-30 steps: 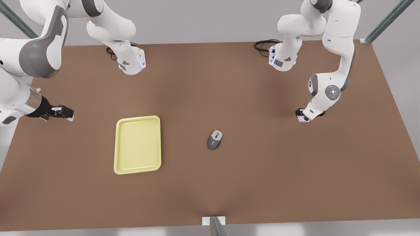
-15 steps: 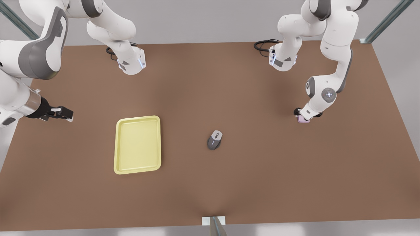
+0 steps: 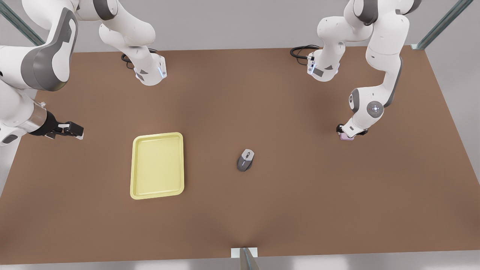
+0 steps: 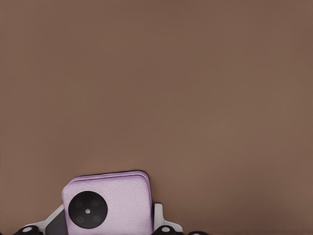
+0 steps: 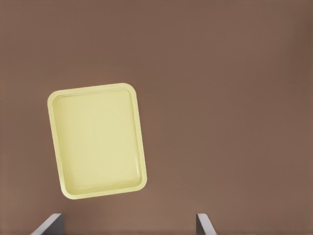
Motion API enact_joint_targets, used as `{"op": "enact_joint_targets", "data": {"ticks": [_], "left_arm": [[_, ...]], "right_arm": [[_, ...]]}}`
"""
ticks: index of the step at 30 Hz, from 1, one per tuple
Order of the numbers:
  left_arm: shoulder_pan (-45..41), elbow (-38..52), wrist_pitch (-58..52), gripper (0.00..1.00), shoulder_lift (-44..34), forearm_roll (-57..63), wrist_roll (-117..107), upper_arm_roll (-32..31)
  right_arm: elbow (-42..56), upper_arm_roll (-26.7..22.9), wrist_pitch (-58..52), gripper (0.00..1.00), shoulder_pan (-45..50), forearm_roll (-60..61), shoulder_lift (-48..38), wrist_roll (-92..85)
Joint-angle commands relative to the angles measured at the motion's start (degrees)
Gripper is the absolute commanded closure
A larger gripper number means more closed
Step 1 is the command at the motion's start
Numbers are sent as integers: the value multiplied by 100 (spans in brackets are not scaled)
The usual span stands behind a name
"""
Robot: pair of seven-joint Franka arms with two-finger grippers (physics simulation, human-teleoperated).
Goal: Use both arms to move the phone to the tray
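The pale pink-lilac phone (image 3: 347,137) lies flat on the brown table at the front view's right. In the left wrist view the phone (image 4: 120,200) shows one black round lens. My left gripper (image 3: 345,132) reaches down over it and is shut on the phone, one finger against each side (image 4: 108,218). The pale yellow tray (image 3: 158,165) lies left of the table's middle, also in the right wrist view (image 5: 95,139). My right gripper (image 3: 74,130) hovers open at the front view's far left, well apart from the tray, and that arm waits.
A grey computer mouse (image 3: 245,160) lies on the table (image 3: 285,195) between the tray and the phone. The two arm bases (image 3: 150,73) (image 3: 323,69) stand at the back edge with black cables. A metal post (image 3: 245,258) sits at the near edge.
The arm over the phone sank and shifted slightly toward the front view's left, then settled with its gripper around the phone. The phone has stayed on the table. The other arm has barely moved.
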Motion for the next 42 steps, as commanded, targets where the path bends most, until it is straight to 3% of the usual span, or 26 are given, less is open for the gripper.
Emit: {"op": "enact_joint_targets", "data": {"ticks": [1,14,17,22,25,29,31,35,42], "left_arm": [[-1,5,21,15,12,2,128,0],[-9,137,-76,20,-94,2,137,9],[-80,462,-515,20,-234,2,23,-35],[-1398,2281,-2536,20,-85,-24,-1910,-87],[-2233,3643,-3696,20,521,-103,-3325,-184],[-2277,5058,-4189,20,1338,-323,-5109,-1212],[-2426,6025,-4444,20,1857,-587,-5830,-1441],[-2716,7572,-4356,20,2850,-824,-7008,-1880],[-3701,8645,-1861,19,4125,-762,-7299,-1872]], "right_arm": [[7,-1,1,0,0,4,-7,-5],[7,-1,-16,0,0,-4,-16,4],[7,-1,-8,0,0,4,-7,4],[7,-1,1,0,0,4,-7,4],[7,-1,1,0,9,4,-7,4],[-1,8,-8,0,9,13,-7,22],[16,-1,1,0,0,13,-7,22],[25,-1,1,0,0,13,-16,30],[16,8,-16,0,9,13,-16,39]]}}
